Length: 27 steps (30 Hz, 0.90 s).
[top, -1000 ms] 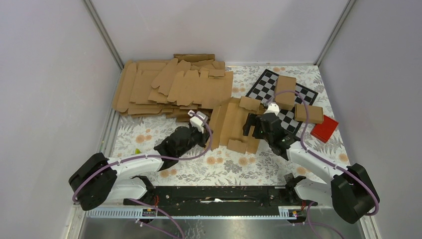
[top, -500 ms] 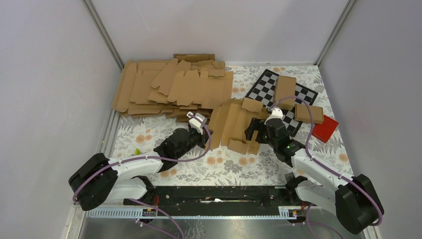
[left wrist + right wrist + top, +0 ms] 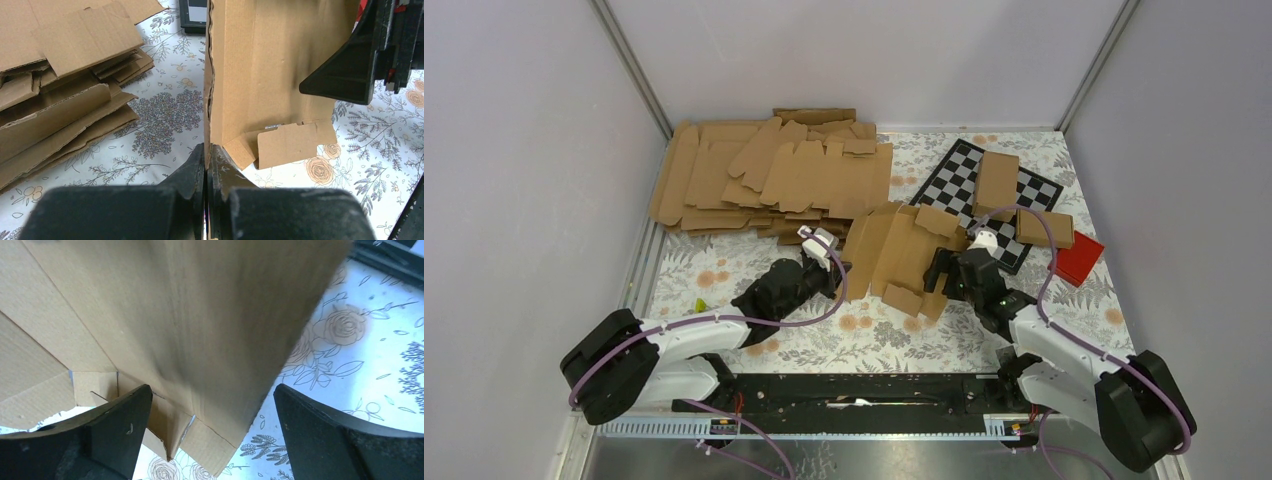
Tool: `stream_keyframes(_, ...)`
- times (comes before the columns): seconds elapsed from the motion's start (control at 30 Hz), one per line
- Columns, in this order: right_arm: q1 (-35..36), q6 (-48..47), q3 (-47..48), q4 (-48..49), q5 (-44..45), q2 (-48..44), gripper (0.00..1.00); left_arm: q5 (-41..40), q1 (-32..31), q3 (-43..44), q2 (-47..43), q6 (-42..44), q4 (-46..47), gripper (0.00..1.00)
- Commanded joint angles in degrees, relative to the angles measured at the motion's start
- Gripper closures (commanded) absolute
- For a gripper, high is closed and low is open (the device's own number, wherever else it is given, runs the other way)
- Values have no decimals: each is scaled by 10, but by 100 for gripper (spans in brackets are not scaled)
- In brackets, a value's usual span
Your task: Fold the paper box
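The paper box (image 3: pixel 892 250), a partly raised brown sheet, is lying centrally between both arms. The left gripper (image 3: pixel 206 152) is pinching its edge, jaws pressed together. The right gripper (image 3: pixel 211 392) is straddling a panel, jaws spread; it should push squarely along the crease

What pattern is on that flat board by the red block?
The board has black-and-white checks, like a chessboard; the top view shows it best.
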Motion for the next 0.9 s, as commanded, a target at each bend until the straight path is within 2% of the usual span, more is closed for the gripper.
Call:
stream_keyframes(0.0, -2, 6, 11, 20, -47, 32, 0, 5, -3, -4, -13, 1, 43, 100)
stream_keyframes(0.2, 1, 16, 11, 19, -95, 61, 2, 14, -3, 1, -3, -2, 45, 100)
stream_keyframes(0.43, 33, 27, 25, 1, -91, 87, 2, 21, -3, -4, -5, -4, 54, 100)
stream_keyframes(0.67, 84, 3, 41, 0, -90, 77, 2, 29, -3, -1, 5, -9, 58, 100)
stream_keyframes(0.87, 99, -18, 42, 1, -77, 66, 0, 34, -3, -2, 12, -13, 64, 100)
